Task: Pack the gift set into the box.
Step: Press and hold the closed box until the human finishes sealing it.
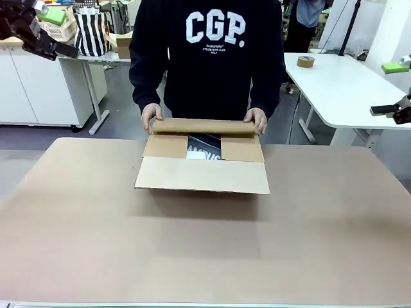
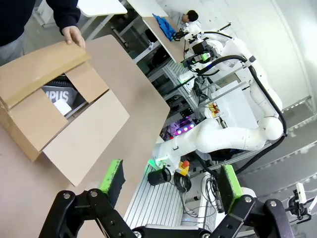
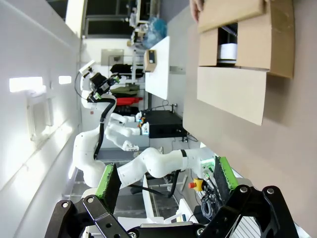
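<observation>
A person (image 1: 207, 58) in a dark sweatshirt is standing at the table's (image 1: 205, 256) 12 o'clock side, bending the far flap (image 1: 202, 126) of the box (image 1: 243, 149) over toward its opening. One hand (image 1: 151, 116) is holding that flap's end at the box's 11 o'clock corner. The other hand (image 1: 257, 119) is holding the end at the 1 o'clock corner. Both hands' fingers are curling over the cardboard edge.

The box is sitting just past the table's middle, toward 12 o'clock. Its two side flaps (image 1: 166, 146) are lying inward and its near flap (image 1: 201, 174) is spreading out flat toward 6 o'clock. The gift set (image 1: 204, 148) is lying inside the box, its black face and white lettering showing through the gap between the side flaps.

The left gripper (image 1: 54, 32) is hanging high at 10 o'clock in the front view, well apart from the box. In its own wrist view the left gripper (image 2: 171, 181) is standing wide apart with nothing between its green pads (image 2: 113, 178), and the box (image 2: 20, 141) is lying off toward 10 o'clock.

The right gripper (image 1: 390, 88) is hovering at the 2 o'clock edge of the front view, equally far from the box. In its wrist view the right gripper (image 3: 166, 176) is likewise spread and holding nothing, with the box (image 3: 233, 91) lying toward 1 o'clock.
</observation>
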Tool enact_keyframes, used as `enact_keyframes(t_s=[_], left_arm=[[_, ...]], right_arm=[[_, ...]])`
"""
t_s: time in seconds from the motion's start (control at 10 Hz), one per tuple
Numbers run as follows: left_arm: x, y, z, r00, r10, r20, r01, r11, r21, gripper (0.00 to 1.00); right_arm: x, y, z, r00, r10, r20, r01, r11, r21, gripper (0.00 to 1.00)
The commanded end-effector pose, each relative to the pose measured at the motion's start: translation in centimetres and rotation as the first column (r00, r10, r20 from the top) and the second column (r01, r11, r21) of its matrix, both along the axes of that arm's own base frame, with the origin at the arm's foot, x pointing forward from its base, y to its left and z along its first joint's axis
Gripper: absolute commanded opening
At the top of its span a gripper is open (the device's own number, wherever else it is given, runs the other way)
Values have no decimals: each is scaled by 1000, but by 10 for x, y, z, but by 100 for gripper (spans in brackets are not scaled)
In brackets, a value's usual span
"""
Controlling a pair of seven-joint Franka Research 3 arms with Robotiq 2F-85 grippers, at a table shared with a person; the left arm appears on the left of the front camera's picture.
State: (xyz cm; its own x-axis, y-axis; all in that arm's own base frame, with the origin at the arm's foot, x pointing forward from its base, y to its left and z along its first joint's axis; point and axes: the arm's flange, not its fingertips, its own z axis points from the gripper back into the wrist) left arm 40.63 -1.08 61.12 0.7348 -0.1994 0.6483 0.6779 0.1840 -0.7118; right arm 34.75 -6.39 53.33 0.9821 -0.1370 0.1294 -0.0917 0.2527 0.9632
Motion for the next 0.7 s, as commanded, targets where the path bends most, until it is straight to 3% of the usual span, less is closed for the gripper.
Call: enact_keyframes(t_s=[0.0, 0.6], left_arm=[[-2, -1, 1, 1000, 3, -10, -3, 1000, 0, 100], [-2, -1, 1, 1000, 3, -10, -3, 1000, 0, 100]], right_arm=[[2, 1, 1, 1000, 0, 24, 0, 1000, 22, 100], [2, 1, 1, 1000, 0, 24, 0, 1000, 22, 100]])
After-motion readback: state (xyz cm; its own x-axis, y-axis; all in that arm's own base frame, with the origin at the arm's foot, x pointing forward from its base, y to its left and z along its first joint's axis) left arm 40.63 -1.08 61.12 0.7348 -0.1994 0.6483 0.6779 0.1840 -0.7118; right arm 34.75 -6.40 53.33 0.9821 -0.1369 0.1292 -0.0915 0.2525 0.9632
